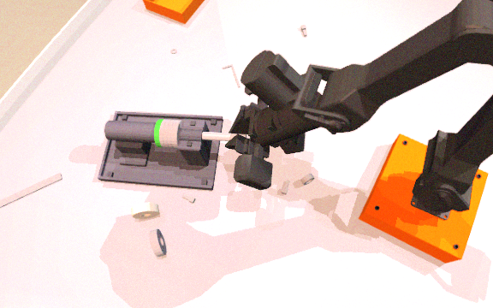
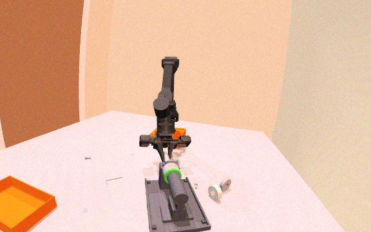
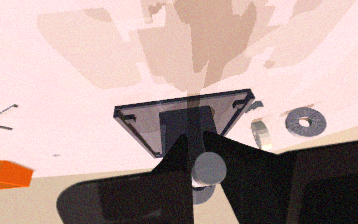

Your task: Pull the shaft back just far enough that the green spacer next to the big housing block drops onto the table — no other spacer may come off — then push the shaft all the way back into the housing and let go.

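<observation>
The pale shaft (image 1: 217, 136) (image 2: 166, 157) sticks out of the small support block (image 1: 195, 153) towards the arm. My gripper (image 1: 235, 137) (image 2: 167, 157) (image 3: 197, 138) is shut on the shaft at its outer part. A round grey end (image 3: 209, 169), seemingly the shaft's, shows between the fingers in the wrist view. The green spacer (image 1: 158, 133) (image 2: 172, 170) sits on the line of the shaft against the big dark cylindrical housing (image 1: 130, 131) (image 2: 177, 188). Pale spacers (image 1: 170, 133) (image 2: 171, 165) sit between the green one and the support block; their number is unclear.
The housing stands on a dark base plate (image 1: 165, 173) (image 2: 154, 206) (image 3: 155, 103). Two loose rings (image 1: 145, 210) (image 1: 158, 243) lie beside it. A flat bar (image 1: 27, 192), a hex key (image 1: 234, 74) and small parts lie around. An orange tray (image 2: 11, 206) stands apart.
</observation>
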